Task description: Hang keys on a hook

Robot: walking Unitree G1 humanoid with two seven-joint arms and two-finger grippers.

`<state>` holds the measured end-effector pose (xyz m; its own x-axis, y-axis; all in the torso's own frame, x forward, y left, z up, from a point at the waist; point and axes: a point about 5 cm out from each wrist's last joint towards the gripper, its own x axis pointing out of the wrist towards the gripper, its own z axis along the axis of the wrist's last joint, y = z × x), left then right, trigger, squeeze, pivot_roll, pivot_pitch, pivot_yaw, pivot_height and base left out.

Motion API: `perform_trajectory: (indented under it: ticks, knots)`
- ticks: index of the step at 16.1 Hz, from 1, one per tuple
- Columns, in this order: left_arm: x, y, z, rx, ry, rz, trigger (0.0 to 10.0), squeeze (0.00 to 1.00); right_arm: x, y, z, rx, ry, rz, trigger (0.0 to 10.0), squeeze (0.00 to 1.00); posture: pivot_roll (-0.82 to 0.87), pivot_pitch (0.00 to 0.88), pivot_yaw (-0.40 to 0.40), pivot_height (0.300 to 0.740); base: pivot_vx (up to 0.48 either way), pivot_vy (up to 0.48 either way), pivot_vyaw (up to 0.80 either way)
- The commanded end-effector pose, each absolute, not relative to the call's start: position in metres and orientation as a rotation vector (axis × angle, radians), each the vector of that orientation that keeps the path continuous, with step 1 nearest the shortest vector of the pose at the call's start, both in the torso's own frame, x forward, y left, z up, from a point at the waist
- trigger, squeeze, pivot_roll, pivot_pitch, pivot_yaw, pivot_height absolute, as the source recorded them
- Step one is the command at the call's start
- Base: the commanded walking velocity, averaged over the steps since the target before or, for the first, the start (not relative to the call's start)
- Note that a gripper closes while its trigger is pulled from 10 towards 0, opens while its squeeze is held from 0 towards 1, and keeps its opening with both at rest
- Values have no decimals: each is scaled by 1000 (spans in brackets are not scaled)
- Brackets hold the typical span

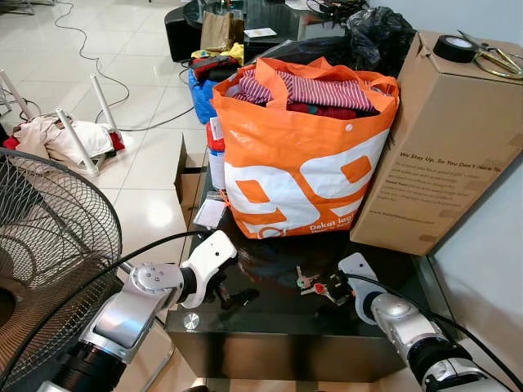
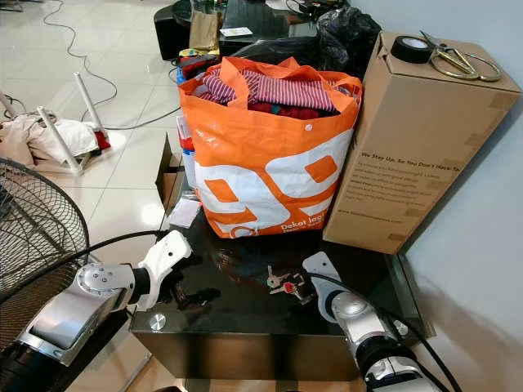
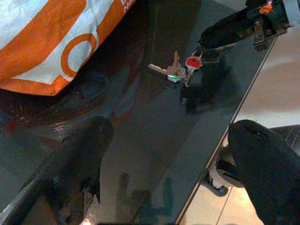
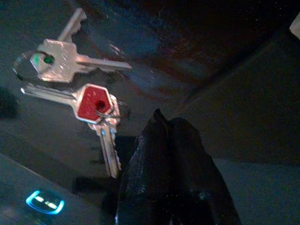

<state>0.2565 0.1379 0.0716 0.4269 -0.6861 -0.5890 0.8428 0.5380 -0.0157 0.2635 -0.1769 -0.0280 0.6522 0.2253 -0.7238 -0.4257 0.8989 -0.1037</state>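
Keys [image 1: 315, 283] lie on the dark worktop [image 1: 270, 314], just before the shut right claw [image 4: 161, 126]. Left claw [image 3: 168, 164] is spread wide. Beyond: orange bag [image 1: 298, 159] filled with clothes [image 1: 315, 88].

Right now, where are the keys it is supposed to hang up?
The keys lie on the dark glass table, in front of the orange bag, right beside the right gripper.

A desk [image 1: 270, 327] carries a bag [image 1: 298, 163] of clothes at its back, with a box [image 1: 445, 139] to the bag's right; keys [image 1: 315, 283] lie in front of the bag, between the left gripper [image 1: 222, 296] and the right gripper [image 1: 339, 290]; a fan [image 1: 45, 245] stands left of the desk.
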Motion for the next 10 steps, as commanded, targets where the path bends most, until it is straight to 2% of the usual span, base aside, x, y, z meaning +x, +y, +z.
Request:
perform_trajectory:
  ticks: [1, 4, 5, 8, 10]
  knots:
    - [261, 141, 75, 327, 569, -958, 10000, 0, 267, -179, -24, -232, 749, 357, 0, 0, -56, 0, -35, 740, 0, 0, 0]
    - [264, 147, 78, 338, 558, -928, 10000, 0, 267, -188, -18, -157, 698, 325, 0, 0, -24, 0, -46, 740, 0, 0, 0]
    - [273, 155, 89, 323, 484, -815, 10000, 0, 275, -200, 10, -133, 550, 305, 0, 0, 20, 0, -66, 740, 0, 0, 0]
    - [300, 176, 123, 238, 254, -456, 10000, 0, 279, -205, 65, -22, 263, 261, 0, 0, 36, 0, -53, 740, 0, 0, 0]
    - [295, 175, 148, 223, 79, -371, 10000, 0, 276, -205, 107, 133, 68, 169, 0, 0, 18, 0, -27, 740, 0, 0, 0]
